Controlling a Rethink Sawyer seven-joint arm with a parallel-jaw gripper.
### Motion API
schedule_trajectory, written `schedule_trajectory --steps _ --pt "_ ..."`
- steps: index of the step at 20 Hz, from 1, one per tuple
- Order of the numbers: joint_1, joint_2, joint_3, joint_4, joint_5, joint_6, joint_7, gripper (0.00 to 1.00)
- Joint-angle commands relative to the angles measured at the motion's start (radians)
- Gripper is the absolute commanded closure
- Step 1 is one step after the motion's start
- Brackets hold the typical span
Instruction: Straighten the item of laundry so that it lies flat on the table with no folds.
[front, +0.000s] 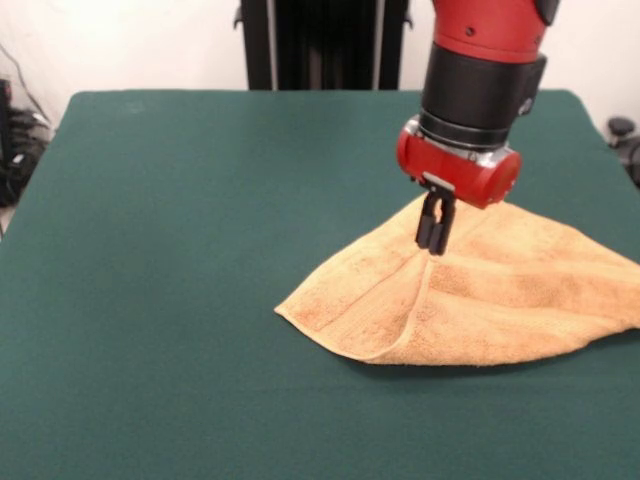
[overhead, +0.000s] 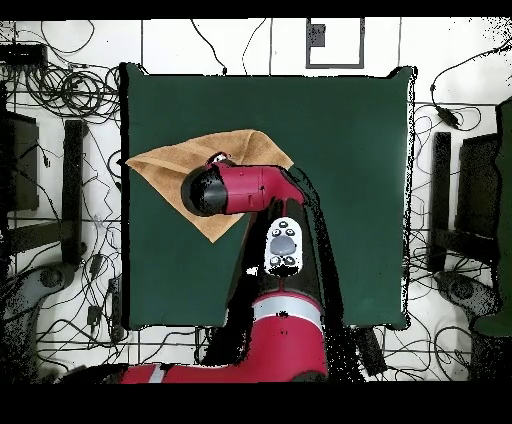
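Observation:
The orange-tan towel (front: 500, 300) lies at the right side of the dark green table (front: 200, 250), partly folded, with a raised crease running from the middle to its near edge. My gripper (front: 435, 245) points straight down over the towel's far middle. Its fingers are together, and their tips pinch the cloth where the crease starts. In the overhead view the towel (overhead: 165, 165) shows as a rough diamond near the table's (overhead: 350, 150) left edge. There the arm's red and black wrist (overhead: 215, 190) covers the gripper and part of the towel. No label shows.
The towel's right corner reaches the table's right edge in the front view. The robot's black pedestal (front: 320, 45) stands behind the table's far edge. Cables and equipment (overhead: 60, 100) lie on the floor around the table.

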Motion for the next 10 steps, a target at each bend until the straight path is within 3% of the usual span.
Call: schedule_trajectory --steps 1,10 --pt "0.035 0.109 0.055 -0.013 0.039 -0.049 0.103 1.00" --pt "0.043 0.119 0.038 -0.013 0.029 -0.051 0.098 1.00"
